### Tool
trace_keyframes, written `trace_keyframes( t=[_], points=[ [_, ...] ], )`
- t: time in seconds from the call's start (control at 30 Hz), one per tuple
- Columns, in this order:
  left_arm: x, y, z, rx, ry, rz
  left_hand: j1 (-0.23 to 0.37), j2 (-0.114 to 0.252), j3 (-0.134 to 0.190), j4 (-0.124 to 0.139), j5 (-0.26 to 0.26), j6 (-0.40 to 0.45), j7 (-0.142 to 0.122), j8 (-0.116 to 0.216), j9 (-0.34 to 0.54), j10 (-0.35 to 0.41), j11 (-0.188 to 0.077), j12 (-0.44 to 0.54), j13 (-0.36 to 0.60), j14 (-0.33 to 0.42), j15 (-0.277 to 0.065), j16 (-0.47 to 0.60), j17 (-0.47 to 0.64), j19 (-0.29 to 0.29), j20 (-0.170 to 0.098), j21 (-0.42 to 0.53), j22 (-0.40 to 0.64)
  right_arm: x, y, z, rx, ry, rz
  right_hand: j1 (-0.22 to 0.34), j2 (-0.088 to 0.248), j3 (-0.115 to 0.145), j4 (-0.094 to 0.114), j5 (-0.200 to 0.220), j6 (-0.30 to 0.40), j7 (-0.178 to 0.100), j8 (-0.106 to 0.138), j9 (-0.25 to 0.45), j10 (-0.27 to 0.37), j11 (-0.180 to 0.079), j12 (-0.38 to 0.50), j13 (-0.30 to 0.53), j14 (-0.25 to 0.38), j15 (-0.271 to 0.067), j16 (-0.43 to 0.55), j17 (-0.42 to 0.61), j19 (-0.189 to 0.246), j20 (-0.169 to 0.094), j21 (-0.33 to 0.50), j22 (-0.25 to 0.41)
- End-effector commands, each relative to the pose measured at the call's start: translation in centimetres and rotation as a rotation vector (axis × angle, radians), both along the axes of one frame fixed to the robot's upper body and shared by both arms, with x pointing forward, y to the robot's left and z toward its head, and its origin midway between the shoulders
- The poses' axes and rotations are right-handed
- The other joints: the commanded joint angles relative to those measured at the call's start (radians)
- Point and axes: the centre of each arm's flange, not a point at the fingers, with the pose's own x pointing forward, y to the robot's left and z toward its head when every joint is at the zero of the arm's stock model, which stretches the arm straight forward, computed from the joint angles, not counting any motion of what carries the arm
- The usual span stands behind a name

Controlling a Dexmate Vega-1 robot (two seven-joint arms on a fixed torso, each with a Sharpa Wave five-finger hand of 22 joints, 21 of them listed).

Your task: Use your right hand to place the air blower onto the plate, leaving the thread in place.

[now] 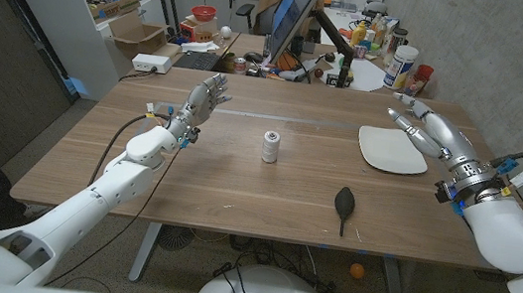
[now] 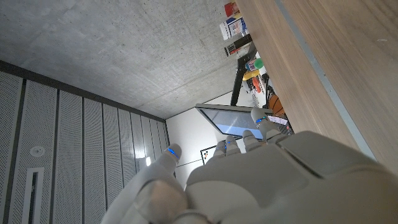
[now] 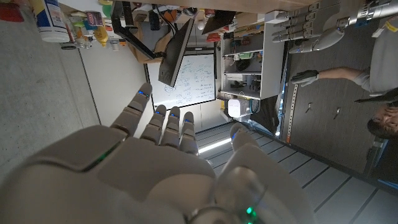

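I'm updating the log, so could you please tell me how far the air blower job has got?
Nothing looks done yet: the air blower lies on the table, well short of the plate, which is bare. Nothing is in hand: the right robot hand is raised beside the plate, fingers apart. Grasping, carrying and placing remain. The thread stands untouched mid-table.

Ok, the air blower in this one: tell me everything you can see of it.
The air blower is a small black thing with a rounded bulb and a thin straight nozzle, rubbery by its look. It lies on its side on the wooden table, near the front edge, bulb toward the far side and nozzle pointing toward the robot. Nothing touches it but the table. It sits apart from the white plate and the thread.
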Motion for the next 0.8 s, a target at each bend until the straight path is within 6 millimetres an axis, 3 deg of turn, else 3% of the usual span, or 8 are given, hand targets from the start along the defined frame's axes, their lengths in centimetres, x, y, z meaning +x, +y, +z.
trace_keyframes(
  t=[0.03,0.23,0.8],
  points=[
    [0.5,-0.1,-0.1,0.012,0.012,-0.006,0.002,0.122,0.008,0.000,0.009,-0.003,0.004,0.002,0.006,-0.026,0.003,0.002,0.003,-0.005,0.002,0.005,0.003,-0.065,0.004,-0.003,0.005,-3.4,2.5,-1.2,-0.161,-0.084,-0.322,0.000,-0.012,-0.005,-0.005,-0.003,0.019,0.016,-0.002,0.006,0.023,0.002,0.005,0.004,0.034,-0.009,0.011,0.004,0.044,0.002,0.013,0.006],
    [0.8,-0.1,0.0,0.015,0.013,-0.006,0.002,0.122,0.008,0.000,0.009,-0.004,0.005,0.002,0.006,-0.026,0.005,0.002,0.003,-0.005,0.002,0.004,0.003,-0.065,0.003,-0.005,0.005,-4.3,4.5,-2.0,-0.280,-0.177,-0.524,-0.005,-0.014,-0.008,-0.007,-0.003,0.034,0.020,0.002,0.006,0.040,0.004,0.009,0.004,0.053,-0.019,0.015,0.005,0.059,-0.007,0.015,0.006],
    [1.7,0.1,0.0,0.017,0.026,-0.007,0.002,0.122,0.008,0.000,0.009,-0.005,0.005,0.001,0.006,-0.027,0.004,0.002,0.003,-0.006,0.004,0.004,0.003,-0.065,0.004,-0.008,0.006,-2.8,4.3,-2.6,-0.270,-0.107,-0.484,-0.010,-0.017,-0.012,-0.010,-0.002,0.039,0.012,-0.001,0.006,0.046,-0.002,0.007,0.004,0.064,-0.028,0.012,0.004,0.067,-0.019,0.013,0.006]
  ],
)
